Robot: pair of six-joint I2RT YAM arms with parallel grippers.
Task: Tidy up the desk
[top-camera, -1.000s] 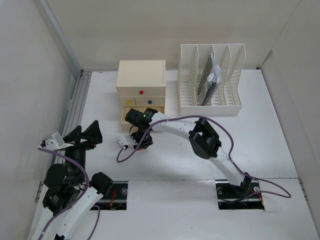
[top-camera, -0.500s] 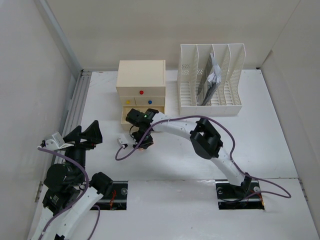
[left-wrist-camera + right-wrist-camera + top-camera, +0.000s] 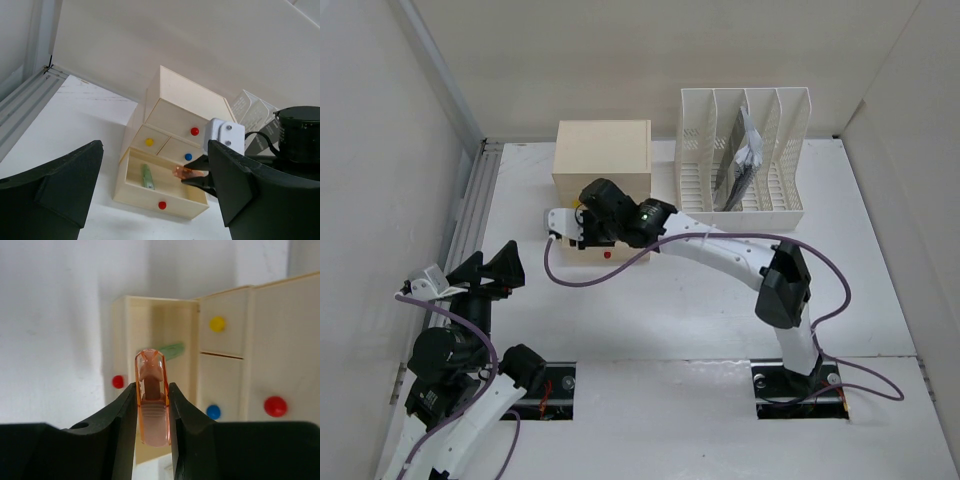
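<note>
From above, the big white surface (image 3: 880, 290) lies under everything, with pale walls around it. The right gripper (image 3: 575, 232) hangs over the front of the drawer box (image 3: 603, 150). The left gripper (image 3: 490, 268) sits well apart, fingers spread wide, holding nothing.

From the left wrist, the bottom drawer (image 3: 140, 199) is pulled out, with a green thing (image 3: 146, 176) inside.

From the right wrist, the gripper squeezes an orange see-through thing (image 3: 151, 405). I think it is being put away. The next move is to let go.
</note>
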